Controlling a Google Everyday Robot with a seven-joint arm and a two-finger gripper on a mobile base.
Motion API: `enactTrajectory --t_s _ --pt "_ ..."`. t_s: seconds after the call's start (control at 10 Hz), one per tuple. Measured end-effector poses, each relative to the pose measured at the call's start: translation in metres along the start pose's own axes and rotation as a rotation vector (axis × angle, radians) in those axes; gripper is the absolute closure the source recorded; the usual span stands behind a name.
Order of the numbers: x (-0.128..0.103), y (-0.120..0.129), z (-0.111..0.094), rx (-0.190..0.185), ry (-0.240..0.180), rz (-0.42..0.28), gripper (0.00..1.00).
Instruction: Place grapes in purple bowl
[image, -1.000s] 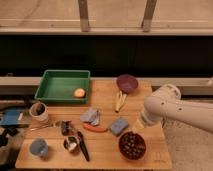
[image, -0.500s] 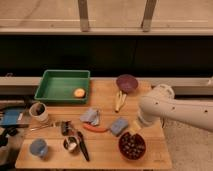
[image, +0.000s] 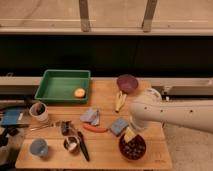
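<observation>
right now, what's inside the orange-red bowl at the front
Dark reddish-purple grapes lie inside the orange-red bowl. The gripper hangs over its back rim, so the grapes beneath it and the bowl's bottom are hidden.

Gripper: over the back-left rim of the orange-red bowl, fingers spread, just above the grapes.
Arm: reaches in from the right and lies across the worktop between the two bowls.
Purple bowl: at the back edge, open from above.
Banana: just front-left of the purple bowl, narrowing that side.
Blue sponge: close to the gripper's left.
Grey cloth and red-orange stick: crowd the middle.
Green tray: blocks the back left.
Free room: a bare strip at front centre, between the dark tool and the orange-red bowl.
</observation>
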Motion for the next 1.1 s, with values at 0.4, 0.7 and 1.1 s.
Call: enactTrajectory --t_s 0.4,0.7,1.1 --pt "0.005 0.034 0.005 -0.014 0.028 -0.009 0.20" --pt "0.011 0.046 0.013 -0.039 0.037 -0.004 0.20" --pt "0.016 0.055 0.037 -0.100 0.064 0.018 0.20"
